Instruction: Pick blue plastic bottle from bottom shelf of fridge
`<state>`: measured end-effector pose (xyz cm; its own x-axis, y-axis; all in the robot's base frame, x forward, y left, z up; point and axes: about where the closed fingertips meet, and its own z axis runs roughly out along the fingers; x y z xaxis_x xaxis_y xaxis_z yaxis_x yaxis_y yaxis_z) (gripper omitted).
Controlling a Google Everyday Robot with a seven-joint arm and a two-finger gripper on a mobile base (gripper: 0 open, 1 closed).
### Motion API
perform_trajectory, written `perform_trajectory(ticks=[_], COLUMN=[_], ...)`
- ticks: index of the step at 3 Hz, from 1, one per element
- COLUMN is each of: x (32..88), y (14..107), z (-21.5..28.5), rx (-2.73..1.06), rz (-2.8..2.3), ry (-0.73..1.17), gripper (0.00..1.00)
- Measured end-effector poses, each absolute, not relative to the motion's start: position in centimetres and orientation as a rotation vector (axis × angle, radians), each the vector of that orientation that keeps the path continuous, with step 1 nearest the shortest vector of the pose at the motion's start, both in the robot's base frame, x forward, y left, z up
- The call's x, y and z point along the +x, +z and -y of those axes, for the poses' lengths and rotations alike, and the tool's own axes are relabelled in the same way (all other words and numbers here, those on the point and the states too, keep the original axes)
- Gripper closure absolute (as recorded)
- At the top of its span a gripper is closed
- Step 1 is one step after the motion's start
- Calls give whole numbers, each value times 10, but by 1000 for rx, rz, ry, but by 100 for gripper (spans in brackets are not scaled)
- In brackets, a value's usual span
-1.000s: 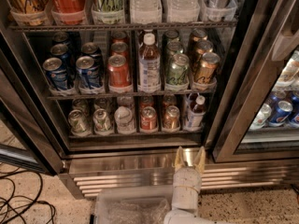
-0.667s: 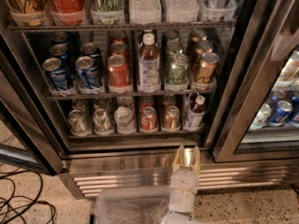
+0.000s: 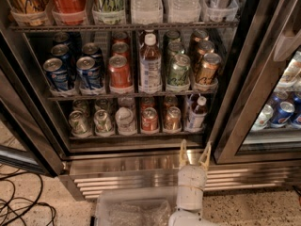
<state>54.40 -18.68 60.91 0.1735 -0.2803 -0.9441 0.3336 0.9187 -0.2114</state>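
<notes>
The blue plastic bottle (image 3: 196,113) stands upright at the right end of the bottom shelf (image 3: 136,135) of the fridge (image 3: 141,161). It has a white cap, dark drink and a pale blue-white label. My gripper (image 3: 193,152) is low in front of the steel base, below the bottle and a little to its left. Its two pale fingers point up and stand apart, with nothing between them. It does not touch the bottle.
Several cans (image 3: 149,119) fill the bottom shelf left of the bottle. The middle shelf holds blue, red, green and gold cans and a taller white-capped bottle (image 3: 150,66). A glass door frame (image 3: 244,102) stands at right. Black cables (image 3: 19,211) lie on the floor at left.
My gripper has shifted slightly up toward the fridge base. Nothing on the shelves has moved.
</notes>
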Motion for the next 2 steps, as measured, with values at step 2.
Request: perform_trajectory(ticks=[2], x=[563], y=[619], z=[197], rx=[82], rz=[-1465], ry=[-233], gripper=[39])
